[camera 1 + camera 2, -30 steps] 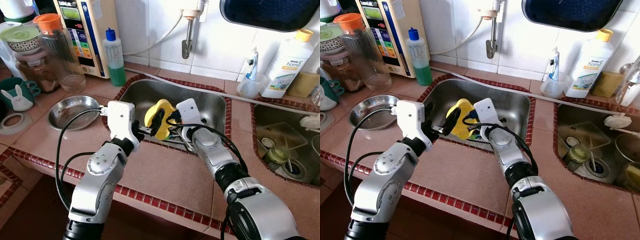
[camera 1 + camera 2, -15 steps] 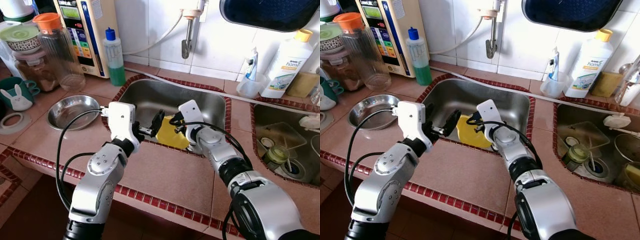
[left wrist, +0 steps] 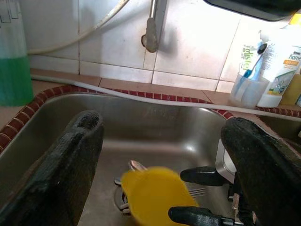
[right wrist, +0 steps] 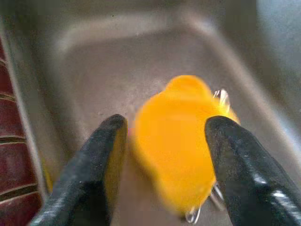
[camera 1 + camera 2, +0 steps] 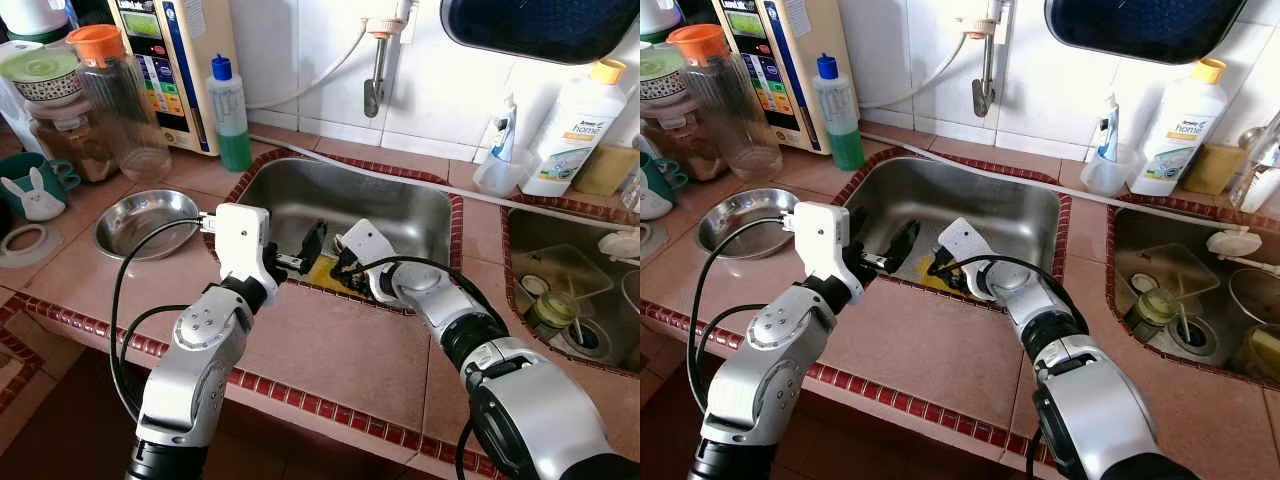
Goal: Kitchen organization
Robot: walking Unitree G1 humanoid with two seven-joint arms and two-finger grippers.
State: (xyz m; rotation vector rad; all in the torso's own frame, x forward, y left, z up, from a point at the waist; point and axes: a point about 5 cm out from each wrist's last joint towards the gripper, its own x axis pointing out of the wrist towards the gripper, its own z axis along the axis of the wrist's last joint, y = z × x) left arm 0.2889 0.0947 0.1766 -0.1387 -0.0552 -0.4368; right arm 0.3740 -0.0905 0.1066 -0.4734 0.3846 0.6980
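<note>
Your right gripper is down in the steel sink [image 5: 400,200], near its front wall. Your right gripper [image 4: 162,165] has its two black fingers spread wide, and the yellow cup [image 4: 181,141] lies just beyond the fingertips, roughly in line with the gap between them. It is blurred, so you cannot tell whether either finger touches it. Metal cutlery [image 3: 134,165] lies underneath and beside the cup on the sink floor.

Your left gripper [image 3: 164,155] is also spread wide and holds nothing. It hovers at the sink's front edge, facing the right gripper, with the cup lying ahead of it and lower.

The step in hand appears to be clearing the cup out of the sink, with the grasp not yet secure. The next move likely calls for advancing the right gripper until the cup sits between its fingers, closing on the cup alone, and keeping the cutlery out of the pinch.
</note>
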